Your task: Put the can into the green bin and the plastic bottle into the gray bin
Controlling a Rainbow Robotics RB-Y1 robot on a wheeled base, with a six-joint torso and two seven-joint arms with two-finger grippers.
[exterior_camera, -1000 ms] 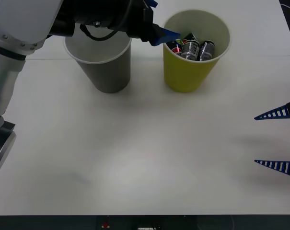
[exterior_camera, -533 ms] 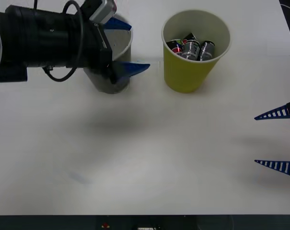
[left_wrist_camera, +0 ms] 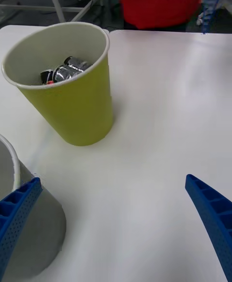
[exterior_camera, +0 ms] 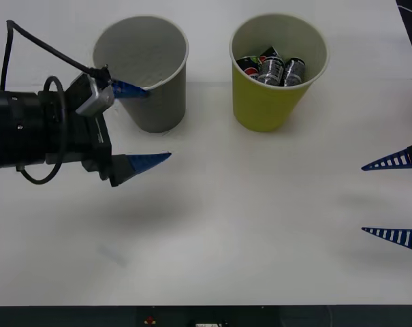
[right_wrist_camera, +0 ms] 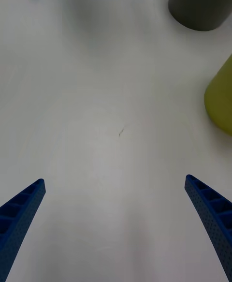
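While left gripper [exterior_camera: 146, 125] jaws spread beside gray bin [exterior_camera: 158, 112], right gripper [exterior_camera: 395, 199] likewise, no readable labels

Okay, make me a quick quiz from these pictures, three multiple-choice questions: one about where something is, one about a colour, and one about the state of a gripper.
1. Where are the cans?
A. On the table between the bins
B. Inside the green bin
C. Inside the gray bin

2. What colour are the gripper fingers?
A. Black
B. Red
C. Blue

3. How is the left gripper?
A. Open and holding nothing
B. Shut on a can
C. Shut on a bottle

Answers:
1 B: the cans lie down in the green bin, while the gray bin beside it looks empty from the front.
2 C: the fingers are blue and ribbed on both arms.
3 A: the left gripper sits in front of the gray bin with its fingers spread and nothing between them; the right gripper, at the table's right edge, is open too.
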